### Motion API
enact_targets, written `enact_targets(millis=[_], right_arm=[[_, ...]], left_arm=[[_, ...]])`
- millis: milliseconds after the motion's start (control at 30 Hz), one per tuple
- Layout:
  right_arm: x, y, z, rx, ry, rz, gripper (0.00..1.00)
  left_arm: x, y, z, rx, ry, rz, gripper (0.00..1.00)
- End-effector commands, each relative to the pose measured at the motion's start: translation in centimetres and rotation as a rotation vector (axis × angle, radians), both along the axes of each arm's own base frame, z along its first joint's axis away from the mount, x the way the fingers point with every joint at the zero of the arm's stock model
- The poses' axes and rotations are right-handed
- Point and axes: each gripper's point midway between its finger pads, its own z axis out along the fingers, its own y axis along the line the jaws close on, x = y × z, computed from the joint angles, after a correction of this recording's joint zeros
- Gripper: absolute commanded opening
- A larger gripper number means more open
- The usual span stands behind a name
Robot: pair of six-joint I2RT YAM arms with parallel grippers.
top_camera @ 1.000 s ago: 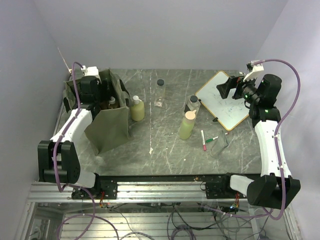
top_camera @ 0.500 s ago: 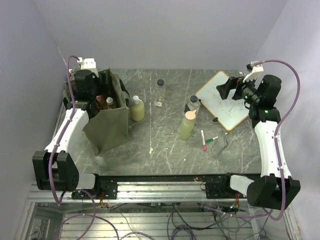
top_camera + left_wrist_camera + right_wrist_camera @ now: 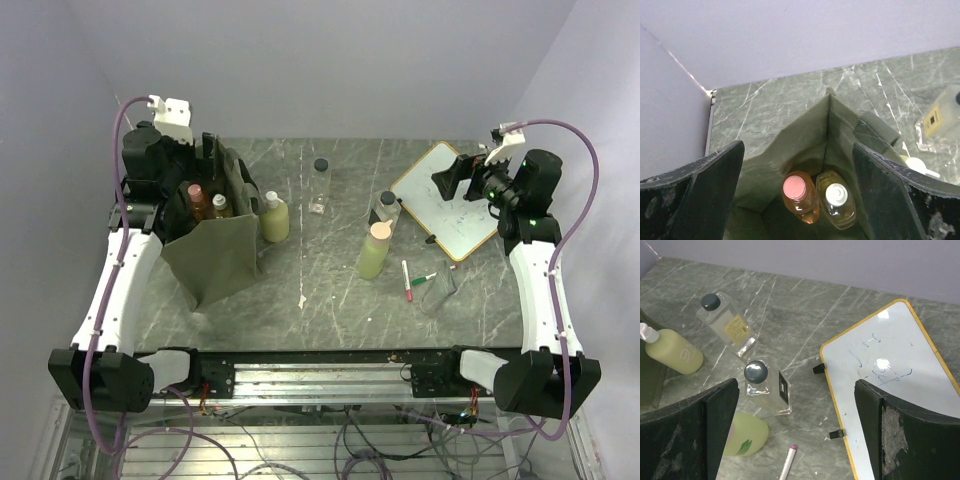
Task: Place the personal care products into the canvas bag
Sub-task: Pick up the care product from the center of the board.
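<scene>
While bottles (image 3: 801,197) sit in the canvas bag (image 3: 842,131), left gripper (image 3: 797,146) and right gripper (image 3: 796,384) gape empty

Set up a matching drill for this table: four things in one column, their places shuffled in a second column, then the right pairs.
Things
1. orange bottle
2. light green bottle
3. red marker
4. whiteboard

Places
A. lying beside the green marker
B. far right of the table
C. inside the bag
D. mid-table, right by a clear bottle

Pairs: 1-C, 2-D, 3-A, 4-B
</scene>
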Motion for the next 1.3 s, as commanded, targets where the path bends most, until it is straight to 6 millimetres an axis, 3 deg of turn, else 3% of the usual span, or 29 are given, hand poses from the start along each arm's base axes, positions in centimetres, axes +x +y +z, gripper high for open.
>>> enact_targets(millis=[0, 233, 400, 533, 733, 1033, 1267], right_arm=[[0.2, 0.3, 1.2, -0.025, -0.029, 0.027, 1.00], [0.4, 1.5, 1.3, -0.068, -0.043, 0.069, 1.00], [0.8, 3.8, 0.8, -0.154, -0.042, 0.121, 1.00], [1.5, 5.2, 0.7, -0.204, -0.052, 0.152, 1.00], [1.9, 6.2, 0.8, -0.208, -0.072, 0.178, 1.00], [1.2, 6.0, 0.9, -0.227, -0.102, 0.174, 1.00], [1.2, 5.7, 0.8, -0.236, -0.109, 0.161, 1.00]], left_arm=[[-1.5, -2.2, 2.5, 0.055, -0.031, -0.155, 1.00], [-2.6, -4.3, 5.0, 0.116, -0.057, -0.285, 1.00], [-2.8, -4.7, 6.3, 0.181, -0.082, -0.299, 1.00], [-3.1, -6.2, 7.0, 0.211, -0.095, -0.352, 1.00], [-3.1, -9.6, 6.7, 0.246, -0.093, -0.439, 1.00], [-2.9, -16.0, 5.9, 0.250, -0.102, -0.647, 0.98], [-1.5, -19.5, 3.9, 0.230, -0.067, -0.698, 0.97]])
